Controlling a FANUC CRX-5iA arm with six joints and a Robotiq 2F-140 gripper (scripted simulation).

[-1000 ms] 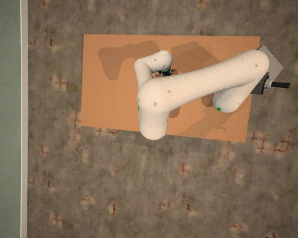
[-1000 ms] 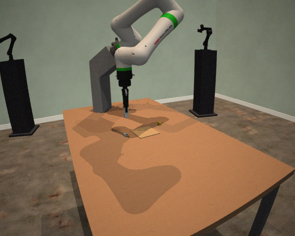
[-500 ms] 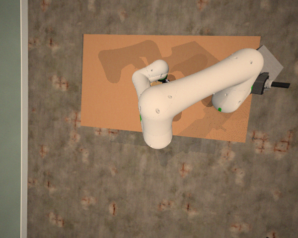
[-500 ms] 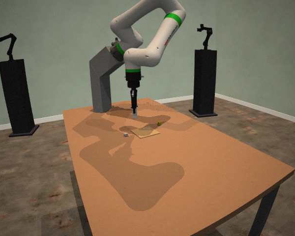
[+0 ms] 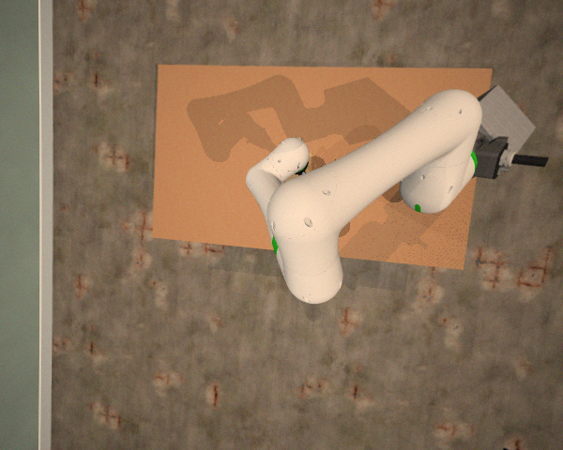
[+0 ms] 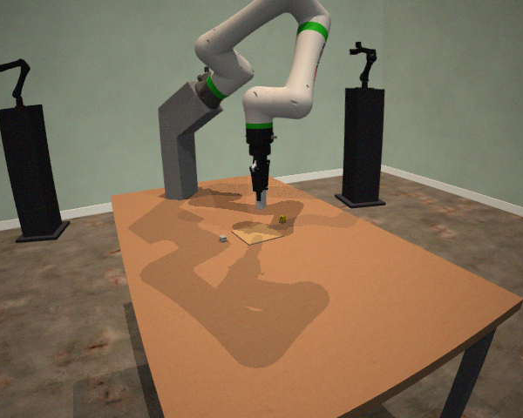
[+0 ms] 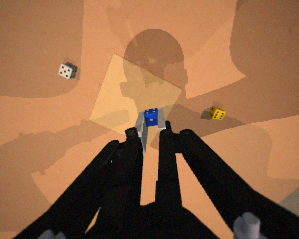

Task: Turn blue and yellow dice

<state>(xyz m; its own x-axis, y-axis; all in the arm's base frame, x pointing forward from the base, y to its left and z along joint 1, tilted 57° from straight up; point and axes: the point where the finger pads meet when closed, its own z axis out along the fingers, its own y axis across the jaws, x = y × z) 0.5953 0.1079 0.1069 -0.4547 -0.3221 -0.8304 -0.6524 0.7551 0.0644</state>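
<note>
My gripper [image 7: 152, 119] is shut on the blue die [image 7: 150, 118] and holds it in the air above the tan mat [image 7: 135, 97]. In the exterior view the gripper [image 6: 261, 203] hangs over the mat's far edge [image 6: 257, 233]. The yellow die [image 7: 217, 113] lies on the table just off the mat's right side; it also shows in the exterior view [image 6: 282, 219]. The white die [image 7: 66, 71] lies on the table left of the mat, also in the exterior view [image 6: 223, 238]. In the overhead view the arm hides the dice and the mat.
The grey arm pedestal [image 6: 178, 144] stands at the table's far end. Two black camera stands [image 6: 363, 144] [image 6: 30, 171] stand on the floor beside the table. The arm [image 5: 369, 184] spans the table's right half in the overhead view.
</note>
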